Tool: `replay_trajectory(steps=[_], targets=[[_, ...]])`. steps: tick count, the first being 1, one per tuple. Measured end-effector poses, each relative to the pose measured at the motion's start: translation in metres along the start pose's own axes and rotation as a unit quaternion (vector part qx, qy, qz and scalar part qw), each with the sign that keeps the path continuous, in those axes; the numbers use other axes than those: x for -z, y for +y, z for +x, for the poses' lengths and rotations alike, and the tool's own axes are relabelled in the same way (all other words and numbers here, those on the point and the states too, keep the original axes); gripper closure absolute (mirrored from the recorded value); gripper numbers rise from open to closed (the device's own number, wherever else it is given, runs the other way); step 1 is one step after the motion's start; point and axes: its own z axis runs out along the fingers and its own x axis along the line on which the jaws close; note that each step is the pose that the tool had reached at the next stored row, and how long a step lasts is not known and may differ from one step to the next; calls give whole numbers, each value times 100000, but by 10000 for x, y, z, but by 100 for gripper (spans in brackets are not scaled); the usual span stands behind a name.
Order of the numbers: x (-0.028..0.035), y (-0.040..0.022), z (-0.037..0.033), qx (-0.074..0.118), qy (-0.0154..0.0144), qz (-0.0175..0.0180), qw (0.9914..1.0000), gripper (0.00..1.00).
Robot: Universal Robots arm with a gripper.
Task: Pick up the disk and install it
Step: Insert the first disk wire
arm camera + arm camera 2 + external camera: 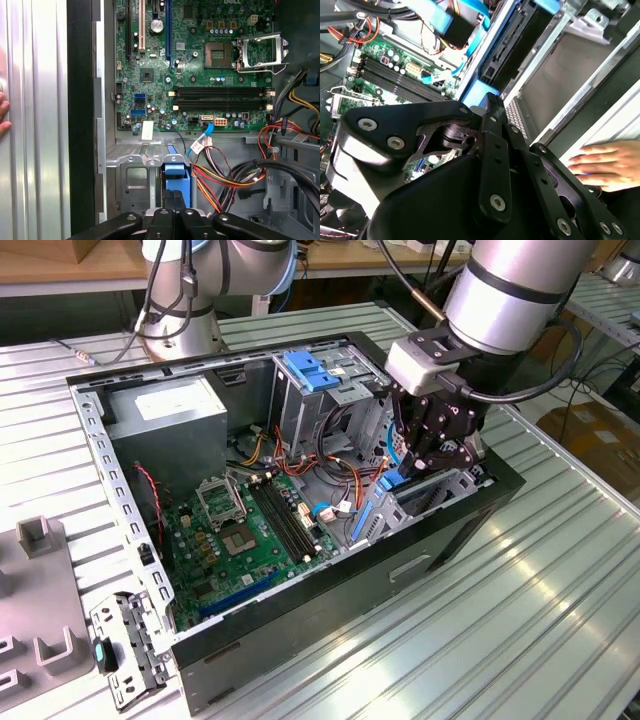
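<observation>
The disk (400,495), grey with bright blue rails, stands on edge in the metal drive bay (450,490) at the open computer case's corner, toward the exterior view's right. My gripper (425,465) points down into that bay, directly over the disk. In the first wrist view its two black fingers lie close together, and the gripper (175,200) meets the blue end of the disk (178,182). In the second wrist view the gripper (492,100) sits beside the disk's dark body and blue rail (506,47).
The green motherboard (250,530) covers the case floor, with red, orange and black cables (225,175) next to the bay. A silver cage with a blue clip (315,375) and the grey power supply (165,405) stand at the back. A person's hand (605,165) rests on the table beside the case.
</observation>
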Motion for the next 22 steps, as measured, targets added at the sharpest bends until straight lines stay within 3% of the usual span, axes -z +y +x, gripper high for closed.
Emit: replay_trajectory(steps=[3, 6, 10, 18, 20, 22], targets=[[0, -78, -4, 26, 3, -1, 100000, 89], [7, -82, -3, 639, -109, 9, 99998, 89], [59, -84, -2, 3452, -197, 37, 99940, 89], [59, -345, -54, 4247, -175, 22, 99910, 89], [62, -366, -54, 7031, -186, 57, 99752, 89], [76, -367, -54, 8392, -203, 62, 99647, 89]])
